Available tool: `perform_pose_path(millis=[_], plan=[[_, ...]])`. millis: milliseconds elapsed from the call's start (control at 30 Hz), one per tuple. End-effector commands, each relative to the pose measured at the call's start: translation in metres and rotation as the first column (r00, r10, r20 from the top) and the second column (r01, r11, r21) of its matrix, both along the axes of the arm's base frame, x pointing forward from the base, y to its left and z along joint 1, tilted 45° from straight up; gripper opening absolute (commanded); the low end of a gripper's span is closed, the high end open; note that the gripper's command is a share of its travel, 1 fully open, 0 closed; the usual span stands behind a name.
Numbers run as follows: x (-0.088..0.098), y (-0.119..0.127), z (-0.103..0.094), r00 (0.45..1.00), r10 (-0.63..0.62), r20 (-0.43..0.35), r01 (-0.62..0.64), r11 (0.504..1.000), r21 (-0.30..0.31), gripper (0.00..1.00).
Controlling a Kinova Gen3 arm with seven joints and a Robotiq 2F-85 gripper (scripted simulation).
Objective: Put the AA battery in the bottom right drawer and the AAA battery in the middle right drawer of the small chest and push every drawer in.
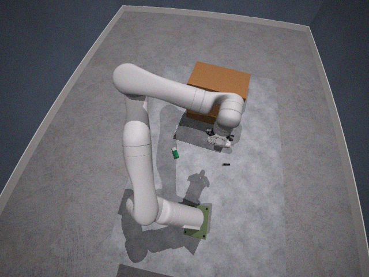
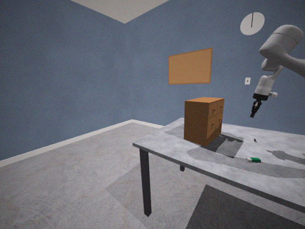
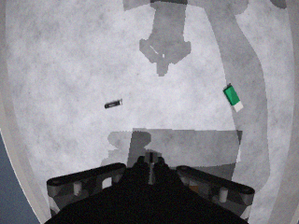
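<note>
1. The black two-finger claw (image 2: 253, 113) is wide open and empty, hanging high in front of the small orange-brown wooden chest (image 2: 203, 119).
2. One small dark cylindrical battery (image 1: 226, 164) lies on the grey mottled desk (image 1: 256, 190), at about 6 o'clock from the chest in the top view.
3. I'd guess it's light, rigid, slick and rolls easily, so pinch across its middle.

I can read no text, label, brand or number anywhere in my views. The green and white block (image 1: 174, 153) near the middle of the worktop shows plain faces. The small chest (image 2: 204, 119) toward the far edge carries no markings. The wall clock (image 2: 252, 23) has no numerals.
</note>
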State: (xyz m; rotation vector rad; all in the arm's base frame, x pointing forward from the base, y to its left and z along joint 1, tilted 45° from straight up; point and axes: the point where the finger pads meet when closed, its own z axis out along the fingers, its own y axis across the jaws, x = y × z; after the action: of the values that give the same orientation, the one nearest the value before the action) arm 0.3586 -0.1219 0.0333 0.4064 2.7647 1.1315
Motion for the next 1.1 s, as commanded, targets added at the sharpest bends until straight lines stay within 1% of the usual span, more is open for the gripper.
perform_pose_path(millis=[0, 400, 800, 1067], plan=[[0.000, -0.003, 0.002, 1.000, 0.019, -0.009, -0.019, 1.000, 0.000, 0.00], [-0.010, -0.011, 0.013, 0.992, 0.098, -0.085, -0.096, 0.995, 0.026, 0.00], [-0.015, -0.014, 0.017, 0.984, 0.134, -0.118, -0.130, 0.991, 0.039, 0.00], [-0.016, -0.015, 0.018, 0.982, 0.141, -0.125, -0.137, 0.990, 0.042, 0.00]])
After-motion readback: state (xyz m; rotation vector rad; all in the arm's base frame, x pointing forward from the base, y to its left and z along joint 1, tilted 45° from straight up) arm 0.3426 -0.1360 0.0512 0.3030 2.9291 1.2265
